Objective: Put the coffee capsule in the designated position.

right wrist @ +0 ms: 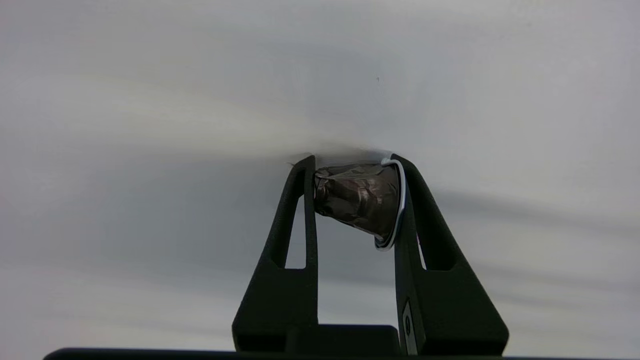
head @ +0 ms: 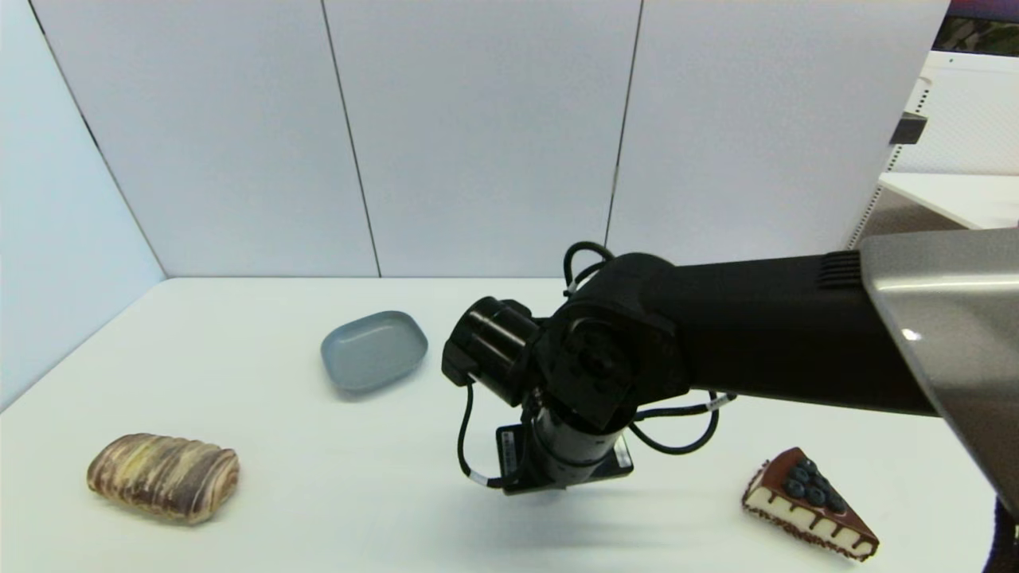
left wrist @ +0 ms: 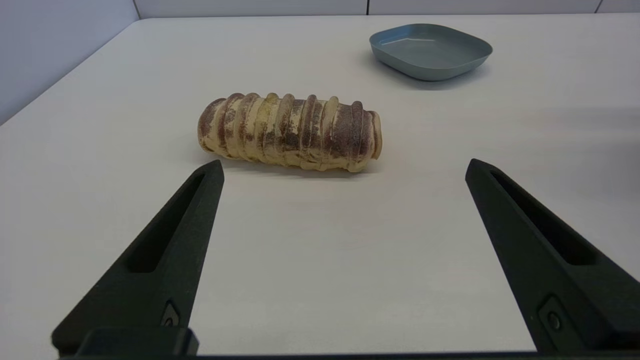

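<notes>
The coffee capsule, a small dark brown pod with a thin silver rim, lies sideways between my right gripper's two black fingers, which are shut on it just over plain white tabletop. From the head, the right arm's wrist points straight down at the middle front of the table and hides both fingers and capsule. The designated position bears no mark that I can pick out. My left gripper stays low at the near left, open, facing the bread loaf.
A grey-blue rounded tray sits left of the right arm. The brown striped bread loaf lies at the front left. A chocolate cake slice with blueberries lies at the front right. White wall panels close off the back and left.
</notes>
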You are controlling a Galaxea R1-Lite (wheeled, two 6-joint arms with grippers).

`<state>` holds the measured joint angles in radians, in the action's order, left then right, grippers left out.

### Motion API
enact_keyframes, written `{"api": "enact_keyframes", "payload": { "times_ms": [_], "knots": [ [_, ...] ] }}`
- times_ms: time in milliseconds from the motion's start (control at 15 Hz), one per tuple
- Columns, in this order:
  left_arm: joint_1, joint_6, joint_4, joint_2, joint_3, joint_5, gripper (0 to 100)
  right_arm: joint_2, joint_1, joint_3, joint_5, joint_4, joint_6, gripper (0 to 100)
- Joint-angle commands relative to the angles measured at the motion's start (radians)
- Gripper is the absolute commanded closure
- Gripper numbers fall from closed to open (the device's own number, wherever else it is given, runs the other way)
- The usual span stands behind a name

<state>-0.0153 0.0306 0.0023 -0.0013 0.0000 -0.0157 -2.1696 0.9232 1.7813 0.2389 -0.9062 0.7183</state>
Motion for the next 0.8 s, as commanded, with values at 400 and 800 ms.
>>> {"api": "enact_keyframes", "payload": {
  "times_ms": [400, 800],
  "knots": [
    [0.0, 0.0, 0.001, 0.001, 0.0, 0.0, 0, 0.349, -0.405, 0.132, -0.027, 0.018, -0.263, 100],
    [0.0, 0.0, 0.001, 0.0, 0.0, 0.0, 0, 0.336, -0.825, 0.099, -0.262, 0.055, -0.594, 100]
  ]
}}
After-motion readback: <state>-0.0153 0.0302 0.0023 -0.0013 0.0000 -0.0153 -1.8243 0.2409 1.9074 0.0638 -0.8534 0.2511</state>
